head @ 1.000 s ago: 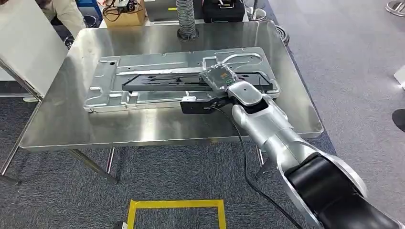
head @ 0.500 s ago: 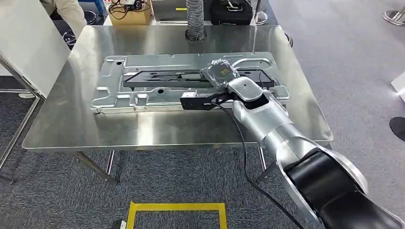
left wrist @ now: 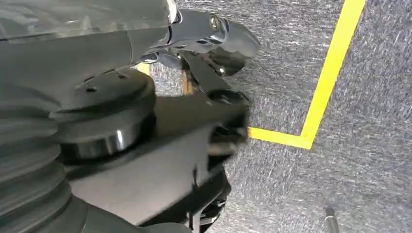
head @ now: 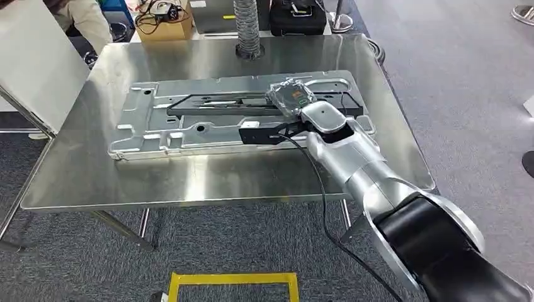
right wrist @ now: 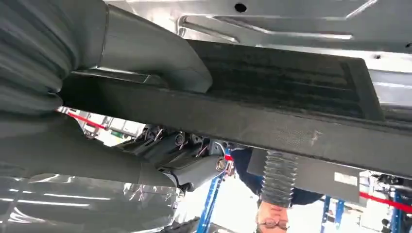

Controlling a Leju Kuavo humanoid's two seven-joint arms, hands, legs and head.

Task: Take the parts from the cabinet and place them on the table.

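My right robot hand [head: 291, 99], wrapped in clear film, was stretched out over the steel desk [head: 189, 176] and clamped on the long black part [head: 252, 102]. From my head camera I saw that black part lying lengthwise on top of the large silver sheet-metal panel [head: 157, 129], which rested flat on the desk and covered much of its middle. My hand sat right of the middle of the black part, toward the right side of the panel. From my right wrist camera the thick grey thumb [right wrist: 145, 48] pressed on one face of the black part [right wrist: 291, 97], with darker fingers [right wrist: 189, 167] curled below its other side, and the silver panel [right wrist: 291, 24] showed just beyond it. My left robot hand [left wrist: 209, 39] hung over grey carpet [left wrist: 364, 145] crossed by a yellow tape line [left wrist: 330, 68]; its fingers were blurred, and I could not tell whether they were apart or together. A grey ribbed hose [head: 247, 28] stood at the far edge of the desk, and a cardboard box [head: 165, 24] sat behind it.
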